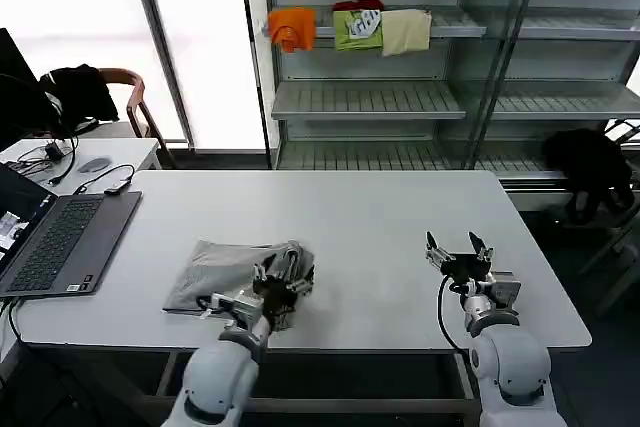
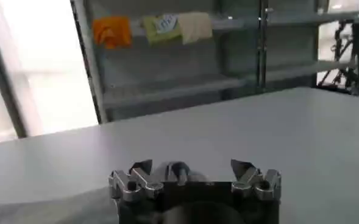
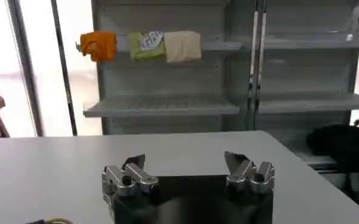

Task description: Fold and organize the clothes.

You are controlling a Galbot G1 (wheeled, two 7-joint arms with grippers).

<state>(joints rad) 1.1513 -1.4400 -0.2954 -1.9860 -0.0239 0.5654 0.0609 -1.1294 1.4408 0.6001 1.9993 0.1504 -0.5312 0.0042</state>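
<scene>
Head view: folded grey top (image 1: 225, 272) lies on the white table (image 1: 380, 227), long axis side to side, its bunched end at the left gripper (image 1: 283, 282), whose grip I cannot tell. Right gripper (image 1: 459, 250) well apart, spread wide. Laptop (image 1: 60, 242) left of the top; shelves (image 1: 370, 97) behind.

Left wrist view: left gripper (image 2: 194, 176), grey cloth (image 2: 51, 210) just beside it.

Right wrist view: right gripper (image 3: 188, 173) fingers apart over bare table (image 3: 45, 164).
</scene>
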